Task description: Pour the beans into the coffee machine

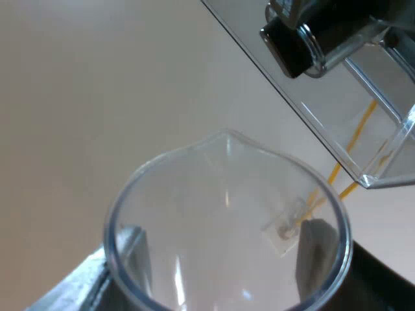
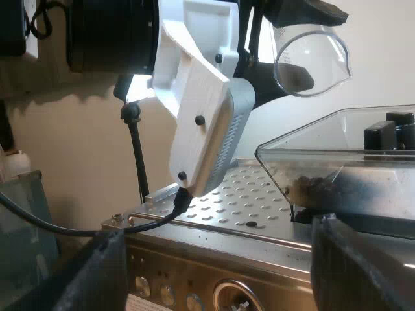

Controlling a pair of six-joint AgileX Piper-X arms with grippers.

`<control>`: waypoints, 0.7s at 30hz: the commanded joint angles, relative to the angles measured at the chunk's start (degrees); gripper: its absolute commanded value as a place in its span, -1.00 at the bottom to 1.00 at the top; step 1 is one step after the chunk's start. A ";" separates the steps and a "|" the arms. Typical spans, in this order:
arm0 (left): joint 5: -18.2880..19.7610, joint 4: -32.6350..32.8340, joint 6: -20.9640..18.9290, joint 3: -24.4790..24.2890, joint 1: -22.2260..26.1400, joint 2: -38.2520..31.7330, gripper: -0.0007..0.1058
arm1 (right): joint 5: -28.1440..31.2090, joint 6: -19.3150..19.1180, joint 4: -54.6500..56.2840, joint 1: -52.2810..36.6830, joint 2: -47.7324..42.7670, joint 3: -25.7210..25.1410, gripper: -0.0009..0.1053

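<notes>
— Between the fingers of the left pincer [image 1: 224, 249], what is held?
— The measuring glass [image 1: 227, 207]. One dark finger [image 1: 131, 253] shows through its clear wall on one side, and its partner shows on the opposite side. Both press against the glass, so the pincer is clamped on it. The spout points away from the wrist, and the glass looks clear right through.
— What lies near it?
— The bean hopper [image 1: 337, 110], a clear box. One of its corners sits just beyond the rim of the glass. A black part [image 1: 292, 45] with a metal ring is at the hopper, but whether it is inside or on top I cannot tell.
— How does the glass look from the right wrist?
— It hangs tipped on its side above the hopper, apart from it, with its mouth turned toward the right arm. The hopper stands on top of the espresso machine [image 2: 214, 285], beside a perforated metal plate [image 2: 253, 194]. Dark beans [image 2: 311, 188] lie at the hopper's bottom.
— And the right pincer [image 2: 217, 236]?
— Its two black fingers stand wide apart, and the machine's top shows in the gap between them. The pincer is held back in front of the machine, at about the height of its top, well away from the round buttons [image 2: 162, 295].
</notes>
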 commanded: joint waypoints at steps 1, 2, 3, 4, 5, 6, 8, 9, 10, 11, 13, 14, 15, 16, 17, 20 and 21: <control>0.37 -1.07 -3.34 -0.54 -0.33 -0.61 -0.30 | -0.31 -0.15 -0.42 0.20 -0.47 -0.45 0.18; 0.37 -1.07 -6.00 -0.54 -0.33 -0.61 -0.30 | -0.31 -0.15 -0.42 0.20 -0.47 -0.45 0.18; 0.37 -1.07 -7.51 -0.54 -0.33 -0.61 -0.30 | -0.31 -0.15 -0.42 0.20 -0.47 -0.45 0.18; 0.37 -1.07 -10.99 -0.54 -0.33 -0.61 -0.30 | -0.31 -0.15 -0.42 0.20 -0.47 -0.45 0.18; 0.27 -1.07 -14.62 -0.54 -0.33 -0.61 -0.30 | -0.31 -0.15 -0.42 0.20 -0.47 -0.45 0.18; 0.17 -1.07 -15.80 -0.54 -0.33 -0.61 -0.30 | -0.31 -0.15 -0.42 0.20 -0.47 -0.45 0.18; -0.40 -1.07 -22.67 -0.54 -0.33 -0.61 -0.30 | -0.31 -0.15 -0.42 0.20 -0.47 -0.45 0.18; -0.71 -1.07 -23.92 -0.54 -0.33 -0.75 -0.30 | -0.31 -0.15 -0.42 0.20 -0.47 -0.45 0.18; -1.52 -1.07 -26.79 -0.54 -0.33 -0.91 -0.30 | -0.31 -0.15 -0.42 0.20 -0.47 -0.45 0.18; -1.93 -1.07 -28.07 -0.54 -0.33 -1.04 -0.30 | -0.31 -0.15 -0.42 0.20 -0.47 -0.45 0.18; -3.69 -0.94 -32.58 -0.54 -0.33 -1.62 -0.30 | -0.31 -0.15 -0.42 0.20 -0.47 -0.45 0.18; -4.01 -0.94 -33.75 -0.54 -0.33 -1.84 -0.30 | -0.31 -0.15 -0.42 0.20 -0.47 -0.45 0.18; -5.06 -0.81 -35.94 -0.54 -0.33 -2.20 -0.30 | -0.31 -0.15 -0.42 0.20 -0.47 -0.45 0.18; -5.52 -0.59 -37.71 -0.54 -0.33 -2.56 -0.30 | -0.31 -0.15 -0.42 0.20 -0.47 -0.45 0.18; -6.06 -0.57 -39.95 -0.54 -0.33 -3.05 -0.30 | -0.31 -0.15 -0.42 0.20 -0.47 -0.45 0.18; -9.04 -0.58 -50.59 -0.54 -0.33 -4.33 -0.30 | -0.31 -0.15 -0.42 0.20 -0.47 -0.45 0.18; -11.15 -0.58 -54.57 -0.54 -0.33 -4.86 -0.30 | -1.15 -0.45 -0.42 0.20 -0.47 -0.45 0.18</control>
